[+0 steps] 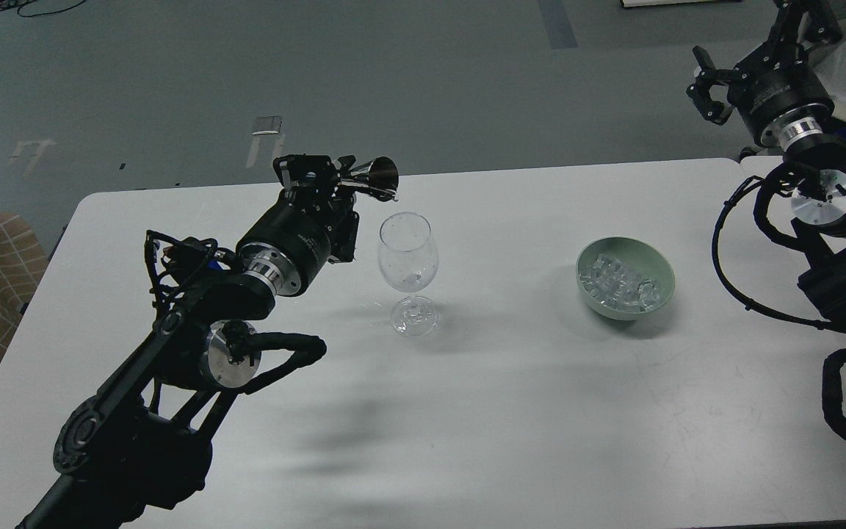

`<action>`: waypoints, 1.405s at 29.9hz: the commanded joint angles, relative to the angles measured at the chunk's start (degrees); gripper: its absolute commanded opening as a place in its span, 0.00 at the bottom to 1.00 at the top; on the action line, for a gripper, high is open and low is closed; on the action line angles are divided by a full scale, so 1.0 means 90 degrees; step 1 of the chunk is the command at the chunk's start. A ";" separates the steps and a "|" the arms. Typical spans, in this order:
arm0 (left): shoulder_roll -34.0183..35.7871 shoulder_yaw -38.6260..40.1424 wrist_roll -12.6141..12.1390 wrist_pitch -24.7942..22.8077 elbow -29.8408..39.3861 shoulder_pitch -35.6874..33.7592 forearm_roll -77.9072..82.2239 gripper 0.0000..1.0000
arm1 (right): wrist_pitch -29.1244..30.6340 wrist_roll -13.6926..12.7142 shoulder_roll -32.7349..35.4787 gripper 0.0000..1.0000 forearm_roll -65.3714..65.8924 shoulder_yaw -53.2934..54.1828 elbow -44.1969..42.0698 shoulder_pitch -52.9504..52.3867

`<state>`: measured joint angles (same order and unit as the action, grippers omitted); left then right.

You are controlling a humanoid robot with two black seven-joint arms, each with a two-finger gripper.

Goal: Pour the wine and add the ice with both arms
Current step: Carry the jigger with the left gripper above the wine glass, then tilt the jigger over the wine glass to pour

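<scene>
White bench (511, 411) holds glass (408, 272), green bowl (658, 258) w/ ice (620, 283); L pincer (335, 180) grasps tilted metal jigger (375, 176) above glass rim. R pincer (709, 84) raised off bench, fingers apart, holding nothing.

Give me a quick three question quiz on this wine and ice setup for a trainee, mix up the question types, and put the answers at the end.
1. True or false: the left gripper holds the small shiny metal measuring cup tipped on its side above the clear stemmed wine glass.
2. Where are the small transparent ice cubes? A) in the glass B) in the pale green round bowl C) loose on the white table
3. Fill in: the right gripper is raised at the table's far right corner and holds ____.

Key: 1 true; 2 B; 3 nothing.
</scene>
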<state>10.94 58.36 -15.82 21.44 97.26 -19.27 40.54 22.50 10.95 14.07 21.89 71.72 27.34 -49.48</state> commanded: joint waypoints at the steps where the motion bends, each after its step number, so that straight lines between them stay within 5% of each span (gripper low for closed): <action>1: -0.0005 0.0000 0.0000 0.0000 -0.0006 -0.0027 0.0017 0.00 | 0.0000 0.0004 0.0009 1.00 0.0000 0.0000 -0.0001 0.0000; 42: -0.0063 -0.0517 0.0097 -0.0254 0.0033 -0.0027 0.2370 0.00 | 0.0000 0.0004 0.0009 1.00 0.0000 0.0010 -0.0001 0.0000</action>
<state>10.79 54.28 -14.98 19.14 97.56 -19.53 60.84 22.50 10.99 14.08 21.88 71.79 27.33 -49.48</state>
